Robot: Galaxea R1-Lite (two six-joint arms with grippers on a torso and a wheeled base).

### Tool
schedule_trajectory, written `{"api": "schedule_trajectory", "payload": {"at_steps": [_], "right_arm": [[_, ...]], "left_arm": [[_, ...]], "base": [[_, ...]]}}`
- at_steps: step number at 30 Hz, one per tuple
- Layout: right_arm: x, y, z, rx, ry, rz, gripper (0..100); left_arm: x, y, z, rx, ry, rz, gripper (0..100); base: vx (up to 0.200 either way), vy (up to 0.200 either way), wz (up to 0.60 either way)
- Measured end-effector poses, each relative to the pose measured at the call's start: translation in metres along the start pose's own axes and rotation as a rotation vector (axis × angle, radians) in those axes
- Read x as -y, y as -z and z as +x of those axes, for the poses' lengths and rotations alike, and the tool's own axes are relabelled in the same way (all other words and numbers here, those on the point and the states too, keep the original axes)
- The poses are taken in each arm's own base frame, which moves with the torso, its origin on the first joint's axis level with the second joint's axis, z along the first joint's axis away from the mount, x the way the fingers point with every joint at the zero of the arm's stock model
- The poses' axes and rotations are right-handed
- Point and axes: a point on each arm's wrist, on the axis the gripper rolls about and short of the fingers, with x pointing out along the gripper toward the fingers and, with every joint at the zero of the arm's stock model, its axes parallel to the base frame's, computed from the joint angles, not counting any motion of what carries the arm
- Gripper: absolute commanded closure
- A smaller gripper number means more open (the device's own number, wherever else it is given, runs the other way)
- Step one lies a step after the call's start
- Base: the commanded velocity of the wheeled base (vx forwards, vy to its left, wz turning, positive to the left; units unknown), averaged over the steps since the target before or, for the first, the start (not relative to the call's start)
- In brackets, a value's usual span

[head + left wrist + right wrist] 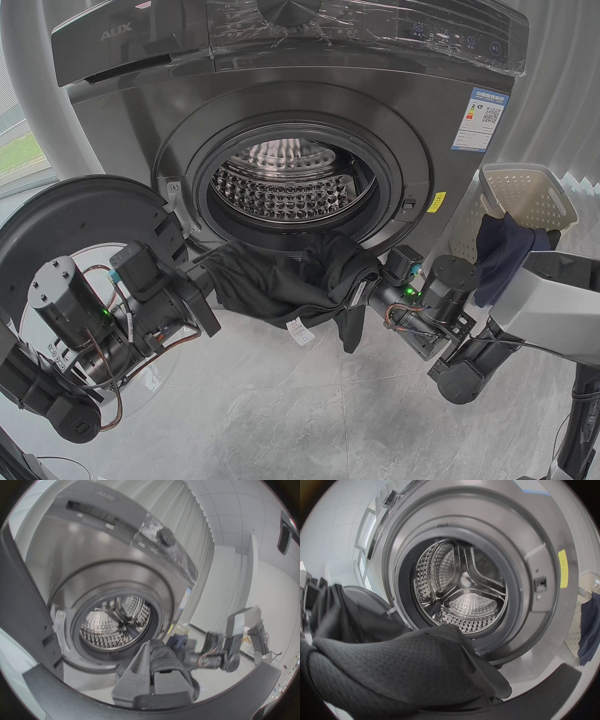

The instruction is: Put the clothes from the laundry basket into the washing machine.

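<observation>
Left tool (201, 275) is clamped on one end of the black garment (275, 284); in the left wrist view the cloth is pinched between its closed fingers (134, 677). Right tool (370, 284) is wrapped by the other end of the cloth, and is closed on it.

Between the two, the garment is held off the floor (281, 406) with its long axis running left to right, across the lower front of the washing machine (125, 131) and parallel to its face. The drum (290, 181) lies just beyond and slightly above the cloth, on the far side of both tools. Its mouth is uncovered and nothing is seen inside. The door (69, 212) is swung wide open at the left.

A tail of cloth and a white tag (300, 331) hang down toward the floor. The coming move is judged to be a release of the left end, with the right arm keeping hold and taking the garment up into the drum. Snagging of the hanging tail on the lower lip is judged a risk.

A navy garment (500, 256) is draped over the rim of the laundry basket (531, 194) at the far right, near the right arm.
</observation>
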Motion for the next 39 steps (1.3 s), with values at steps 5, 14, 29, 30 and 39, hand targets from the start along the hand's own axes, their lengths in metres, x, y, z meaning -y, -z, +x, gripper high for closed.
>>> {"api": "schedule_trajectory", "payload": {"at_steps": [5, 14, 29, 30, 39], "right_arm": [[-0.01, -0.02, -0.009, 0.032, -0.023, 0.009, 100], [-0.04, -0.034, -0.017, 0.061, -0.1, 0.027, 100], [-0.042, -0.048, -0.012, 0.118, -0.101, 0.034, 100], [-0.042, -0.049, -0.011, 0.125, -0.093, 0.034, 100], [-0.043, -0.052, -0.008, 0.144, -0.073, 0.035, 100]], "left_arm": [[-0.01, 0.03, -0.002, -0.118, -0.037, 0.01, 100], [-0.016, 0.073, -0.005, -0.289, -0.048, 0.026, 100], [-0.006, 0.1, -0.029, -0.456, 0.013, 0.038, 0], [-0.005, 0.102, -0.031, -0.471, 0.023, 0.04, 0], [0.002, 0.112, -0.044, -0.544, 0.059, 0.036, 0]], "base": [[0.0, 0.0, 0.0], [0.0, 0.0, 0.0], [0.0, 0.0, 0.0], [0.0, 0.0, 0.0], [0.0, 0.0, 0.0]]}}
